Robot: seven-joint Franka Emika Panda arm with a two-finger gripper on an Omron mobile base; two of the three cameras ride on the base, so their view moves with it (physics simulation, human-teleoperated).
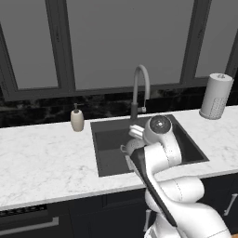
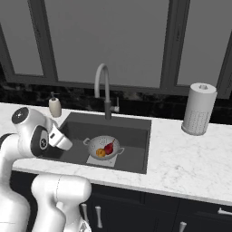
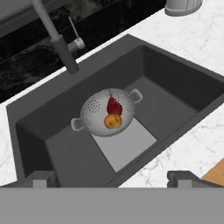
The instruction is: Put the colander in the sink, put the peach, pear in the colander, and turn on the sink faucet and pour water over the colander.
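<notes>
My gripper (image 3: 111,177) hangs above the near edge of the sink (image 3: 175,83), jaws spread wide and touching nothing. In the sink sits the colander (image 3: 97,114), upright on the pale floor patch. Inside it the pear (image 3: 113,105) lies with its narrow top toward the sink faucet (image 3: 59,41); the peach (image 3: 113,121) touches the pear's broad end.
</notes>
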